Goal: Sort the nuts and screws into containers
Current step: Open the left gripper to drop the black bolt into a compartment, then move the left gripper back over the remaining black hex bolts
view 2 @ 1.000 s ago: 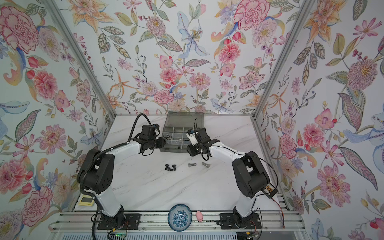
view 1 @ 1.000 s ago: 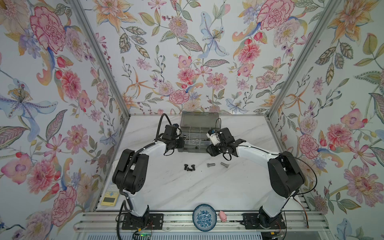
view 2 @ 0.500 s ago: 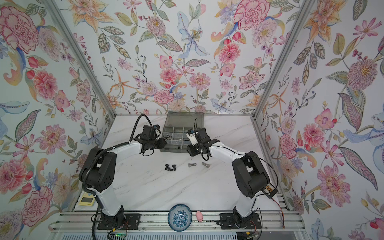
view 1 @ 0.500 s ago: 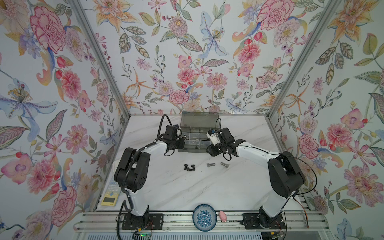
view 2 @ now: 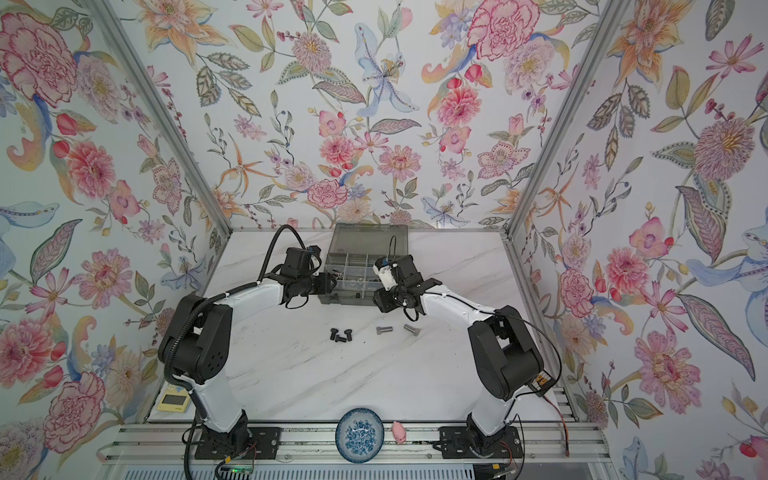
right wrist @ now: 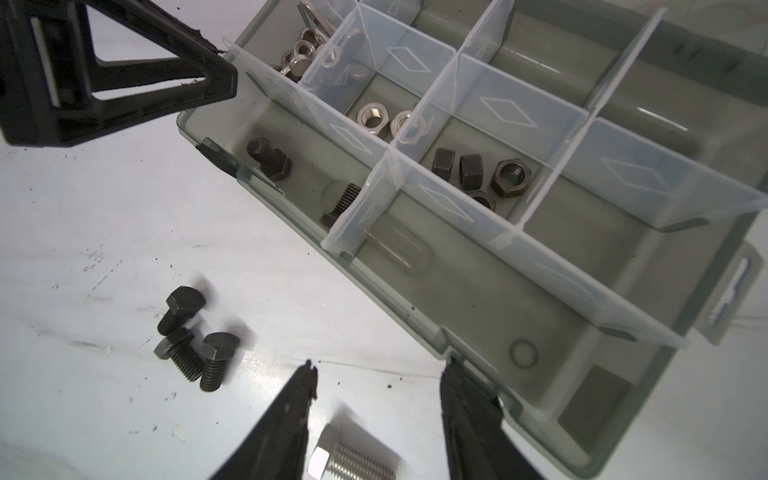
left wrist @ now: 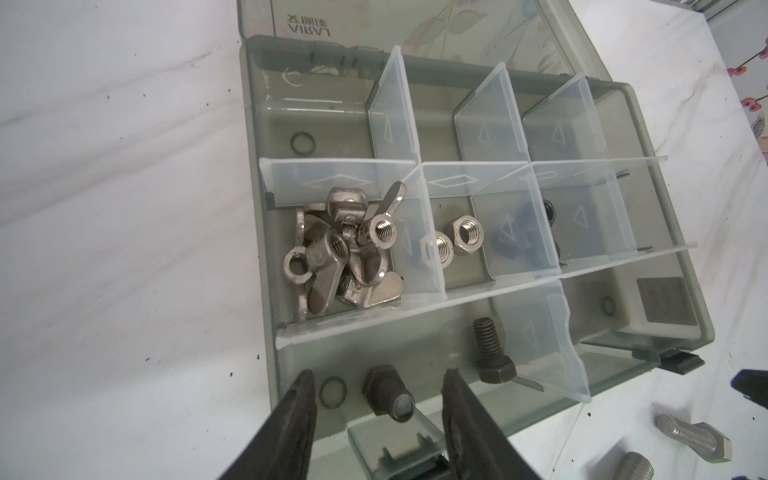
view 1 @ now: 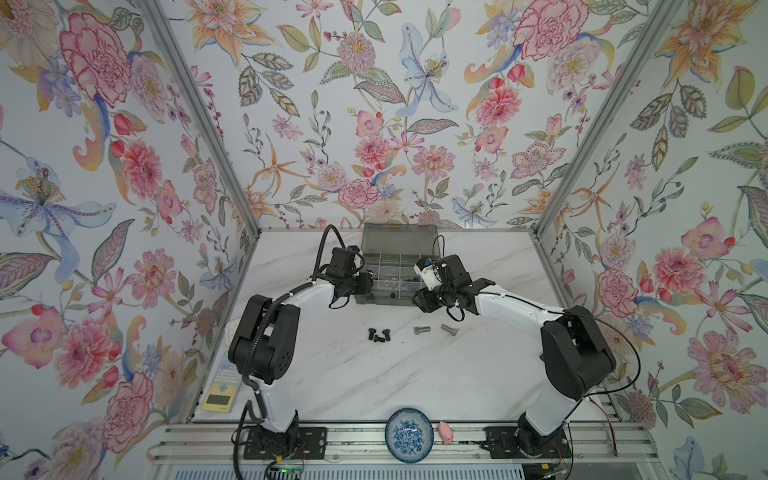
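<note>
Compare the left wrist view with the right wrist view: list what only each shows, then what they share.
Only the left wrist view: the lettering on the open lid, and the left gripper with both fingers in frame, jaws apart.

Only the right wrist view: three loose black screws on the table, the black hex nuts seen clearly, and the right gripper, jaws apart.

Both: the organizer box, two boxed black screws in its front compartment, silver hex nuts, wing nuts, and a silver screw on the table.
</note>
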`<action>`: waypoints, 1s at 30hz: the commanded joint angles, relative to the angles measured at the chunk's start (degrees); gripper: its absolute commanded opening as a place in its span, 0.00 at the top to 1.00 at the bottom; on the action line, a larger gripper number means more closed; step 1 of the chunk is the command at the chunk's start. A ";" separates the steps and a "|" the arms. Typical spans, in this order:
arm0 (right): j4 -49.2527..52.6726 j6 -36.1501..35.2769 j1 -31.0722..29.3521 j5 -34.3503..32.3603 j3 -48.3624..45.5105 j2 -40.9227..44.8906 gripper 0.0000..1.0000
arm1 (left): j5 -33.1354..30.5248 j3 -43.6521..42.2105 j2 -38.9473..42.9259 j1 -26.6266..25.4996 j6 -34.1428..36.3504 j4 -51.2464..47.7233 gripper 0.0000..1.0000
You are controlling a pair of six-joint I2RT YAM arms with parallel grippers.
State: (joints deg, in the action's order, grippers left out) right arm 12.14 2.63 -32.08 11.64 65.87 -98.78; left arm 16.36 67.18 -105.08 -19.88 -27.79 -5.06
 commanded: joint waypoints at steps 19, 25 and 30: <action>0.12 -2.94 -9.04 4.26 4.74 -5.33 0.46 | 1.77 -27.67 24.68 0.37 -5.87 4.63 0.06; 0.09 0.53 -11.49 2.97 4.42 -7.33 0.45 | -0.86 -32.12 28.75 0.26 -6.28 1.27 0.05; 0.14 1.57 -11.65 2.29 3.33 -7.83 0.45 | -4.77 -31.81 29.09 -1.97 -5.65 -1.83 0.11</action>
State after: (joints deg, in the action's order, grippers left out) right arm 12.19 2.50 -43.66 14.52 69.32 -106.08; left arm 15.18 35.33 -76.49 -20.56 -33.47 -3.95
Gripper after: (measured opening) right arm 0.545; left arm 0.902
